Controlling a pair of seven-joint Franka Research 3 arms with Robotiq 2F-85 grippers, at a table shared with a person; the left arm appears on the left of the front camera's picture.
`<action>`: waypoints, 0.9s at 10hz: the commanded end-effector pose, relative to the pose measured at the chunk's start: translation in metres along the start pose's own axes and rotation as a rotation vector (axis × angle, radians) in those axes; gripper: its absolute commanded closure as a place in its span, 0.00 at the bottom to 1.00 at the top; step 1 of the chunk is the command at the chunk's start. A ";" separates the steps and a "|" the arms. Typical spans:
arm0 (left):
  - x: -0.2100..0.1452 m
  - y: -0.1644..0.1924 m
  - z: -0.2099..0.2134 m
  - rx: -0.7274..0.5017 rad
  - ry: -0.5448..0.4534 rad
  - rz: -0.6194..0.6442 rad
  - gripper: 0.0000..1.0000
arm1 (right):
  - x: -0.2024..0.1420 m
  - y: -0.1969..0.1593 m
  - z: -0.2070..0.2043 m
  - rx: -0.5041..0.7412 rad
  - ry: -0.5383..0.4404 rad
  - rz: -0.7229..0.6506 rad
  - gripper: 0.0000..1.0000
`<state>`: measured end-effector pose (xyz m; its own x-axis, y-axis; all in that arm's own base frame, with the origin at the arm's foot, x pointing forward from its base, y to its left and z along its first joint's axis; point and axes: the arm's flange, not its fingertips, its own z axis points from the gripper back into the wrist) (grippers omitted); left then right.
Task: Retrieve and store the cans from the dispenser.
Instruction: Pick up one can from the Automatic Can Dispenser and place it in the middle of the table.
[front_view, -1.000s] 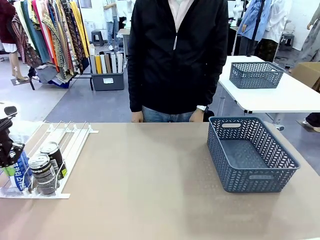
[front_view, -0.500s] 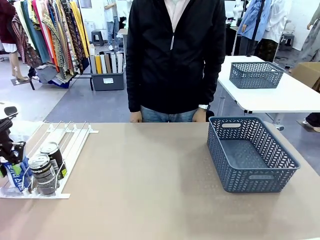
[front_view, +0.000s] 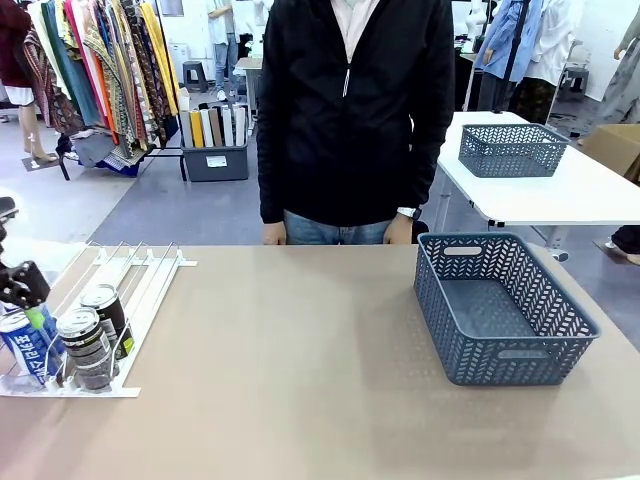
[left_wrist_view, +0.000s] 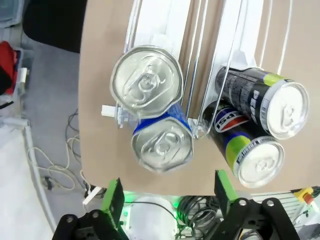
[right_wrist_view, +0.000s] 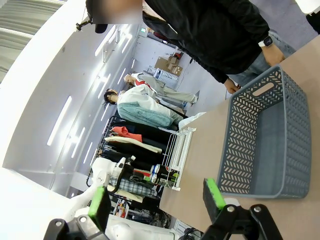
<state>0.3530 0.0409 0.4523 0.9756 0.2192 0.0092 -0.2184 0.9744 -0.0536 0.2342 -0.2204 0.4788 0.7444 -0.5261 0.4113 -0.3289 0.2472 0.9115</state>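
The dispenser (front_view: 150, 275), a white rack of rails, lies at the table's left end; its lanes also run through the left wrist view (left_wrist_view: 165, 20). At its near end stand a blue can (front_view: 25, 345) and two dark cans (front_view: 88, 345). From above I see two silver-topped blue cans (left_wrist_view: 162, 145) and two dark cans (left_wrist_view: 265, 100). My left gripper (front_view: 28, 305) hovers over the blue cans, open (left_wrist_view: 170, 192), nothing between its fingers. My right gripper (right_wrist_view: 156, 196) is open and empty, well away from the cans.
A blue-grey woven basket (front_view: 505, 355) stands empty at the table's right, also in the right wrist view (right_wrist_view: 240, 145). A person in a dark jacket (front_view: 350, 110) stands at the far edge, hands by the table. Another basket (front_view: 512, 150) sits on a table behind.
My left gripper has opened and drawn a little left and up off the blue can, whose silver top now shows. The cans and the basket stay put.
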 end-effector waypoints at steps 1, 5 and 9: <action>-0.006 0.010 0.023 -0.005 -0.081 0.012 0.00 | 0.005 0.003 -0.001 0.017 -0.019 0.009 0.00; 0.027 -0.002 0.006 -0.013 -0.055 0.018 0.00 | 0.005 0.003 -0.001 0.017 -0.019 0.009 0.00; 0.043 -0.008 -0.033 0.010 0.038 0.014 0.00 | 0.005 0.003 -0.001 0.017 -0.019 0.009 0.00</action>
<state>0.3909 0.0441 0.4203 0.9745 0.2234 -0.0214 -0.2242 0.9735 -0.0459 0.2341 -0.2205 0.4787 0.7443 -0.5265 0.4108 -0.3285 0.2470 0.9116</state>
